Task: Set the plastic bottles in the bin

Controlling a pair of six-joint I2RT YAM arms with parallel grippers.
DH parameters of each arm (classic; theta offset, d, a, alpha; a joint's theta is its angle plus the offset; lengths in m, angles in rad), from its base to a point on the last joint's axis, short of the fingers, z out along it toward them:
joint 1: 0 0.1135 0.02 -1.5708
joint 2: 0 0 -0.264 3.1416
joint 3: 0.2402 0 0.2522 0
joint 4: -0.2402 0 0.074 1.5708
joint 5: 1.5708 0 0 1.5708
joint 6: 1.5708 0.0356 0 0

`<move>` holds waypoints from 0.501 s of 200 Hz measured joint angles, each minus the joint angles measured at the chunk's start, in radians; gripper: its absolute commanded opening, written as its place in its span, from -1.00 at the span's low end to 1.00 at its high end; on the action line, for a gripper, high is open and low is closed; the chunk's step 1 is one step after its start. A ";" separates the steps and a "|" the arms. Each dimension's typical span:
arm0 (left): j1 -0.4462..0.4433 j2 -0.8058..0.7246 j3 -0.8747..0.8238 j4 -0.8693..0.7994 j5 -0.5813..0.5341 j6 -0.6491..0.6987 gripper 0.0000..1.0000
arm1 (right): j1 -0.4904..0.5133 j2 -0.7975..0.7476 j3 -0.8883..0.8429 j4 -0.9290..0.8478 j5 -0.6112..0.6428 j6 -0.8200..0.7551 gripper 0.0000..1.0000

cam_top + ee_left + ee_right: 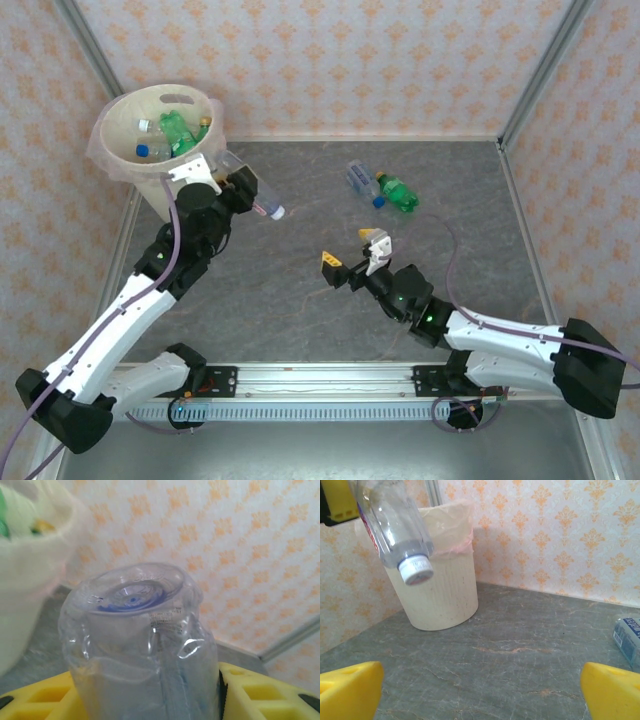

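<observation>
— Where is the left pincer [243, 186]?
— Upper left of the overhead view, just beside the bin [122, 108]. It pinches a clear bottle [258, 198] across the body. The bottle is off the surface [280, 300], its pale cap slanting down toward the frame's centre.
— What does the bottle look like up close?
— In the left wrist view its thin wall is creased and dented. The round, dimpled base faces the lens with a blue tint. Blocky yellow fingers [30, 700] flank it along the bottom edge.
— And the bin?
— A tapered cream plastic bucket with an oval slot under the rim. A filmy liner [452, 542] is folded over the edge. Green and clear bottles [178, 130] lie inside, some with blue caps.
— The right pincer [352, 250]?
— Centre of the overhead view, spread wide, holding nothing.
— Anything lying on the surface?
— Two, close together in the upper middle: a blue-capped bottle [358, 178] of clear plastic and a glossy green bottle [400, 193]. I cannot tell whether they touch. The surface is grey and veined like stone.
</observation>
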 measured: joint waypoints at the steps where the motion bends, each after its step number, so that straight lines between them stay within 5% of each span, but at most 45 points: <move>1: 0.000 0.000 0.002 -0.001 -0.003 0.003 0.11 | 0.000 -0.001 0.000 0.000 0.000 0.001 0.99; 57: 0.072 0.027 0.180 -0.040 -0.255 0.249 0.10 | 0.000 -0.031 -0.010 0.003 -0.004 0.022 0.99; 100: 0.200 0.106 0.300 -0.023 -0.347 0.392 0.11 | 0.000 -0.031 -0.010 0.008 -0.004 0.030 0.99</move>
